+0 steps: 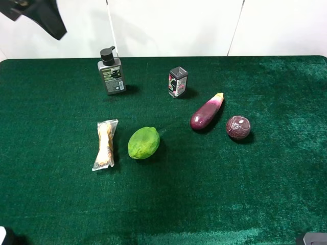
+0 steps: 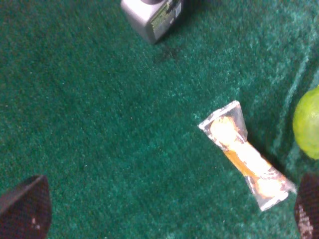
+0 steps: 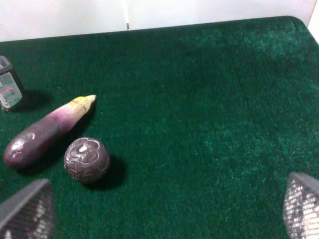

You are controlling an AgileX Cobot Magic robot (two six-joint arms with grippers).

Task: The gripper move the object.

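While the grey pump bottle (image 1: pixel 111 72) stood upright near the far edge of the green table (image 1: pixel 265 194), on its left side, neither arm touched it. Its black cap pointed up and its dark label faced the high camera.

The left fingers (image 2: pixel 25 211) were spread wide apart. They showed only as two dark tips at the edges of the left wrist view, with bare cloth between them and nothing held. That view caught the bottle's lower part at the frame's edge, well apart from the fingers. A clear-wrapped snack (image 2: pixel 246 157) lay flat nearer to one tip, and a green fruit (image 2: pixel 309 124) lay near the snack without touching it.

The right fingers (image 3: pixel 27 209) were likewise wide apart and empty over the table's right side. Beyond them lay a purple eggplant (image 3: pixel 45 132) and a round dark-red vegetable (image 3: pixel 87 159), just beside each other. A small black can (image 1: pixel 178 81) stood upright to the right of the bottle, apart from it and to the left of the eggplant. A dark arm part (image 1: pixel 43 18) hung in the high view's upper left corner.
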